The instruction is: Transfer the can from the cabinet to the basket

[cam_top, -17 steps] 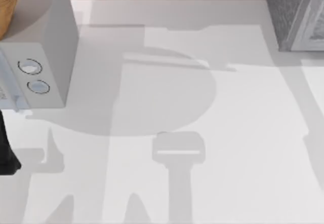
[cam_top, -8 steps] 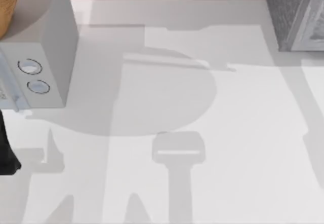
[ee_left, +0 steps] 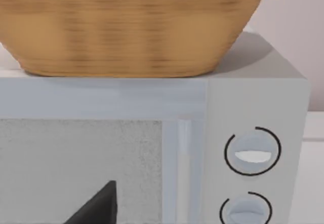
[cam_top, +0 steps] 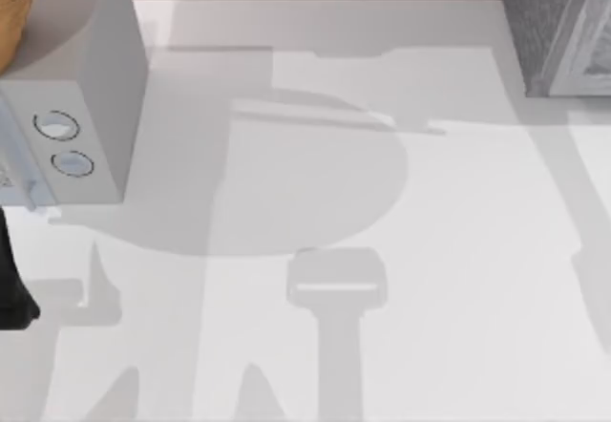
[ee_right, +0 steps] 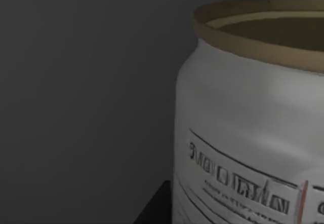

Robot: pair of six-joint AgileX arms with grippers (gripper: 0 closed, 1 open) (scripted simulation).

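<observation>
The can (ee_right: 253, 133), white-silver with a dull gold rim and printed label, stands upright very close to my right wrist camera, in front of a dark grey wall. A dark part of my right gripper (ee_right: 154, 206) shows beside the can's base. The cabinet (cam_top: 554, 21), dark grey and speckled with a paler front panel, sits at the table's far right corner. The orange-brown ribbed basket (ee_left: 126, 31) rests on top of the pale grey box with two round dials (ee_left: 253, 97), at the far left (cam_top: 10, 11). A dark tip of my left gripper (ee_left: 98, 206) faces that box's front.
The pale grey box (cam_top: 95, 78) takes up the far left of the white table (cam_top: 458, 250). A dark part of my left arm (cam_top: 11, 288) stands at the left edge in front of it. Arm shadows lie across the table's middle.
</observation>
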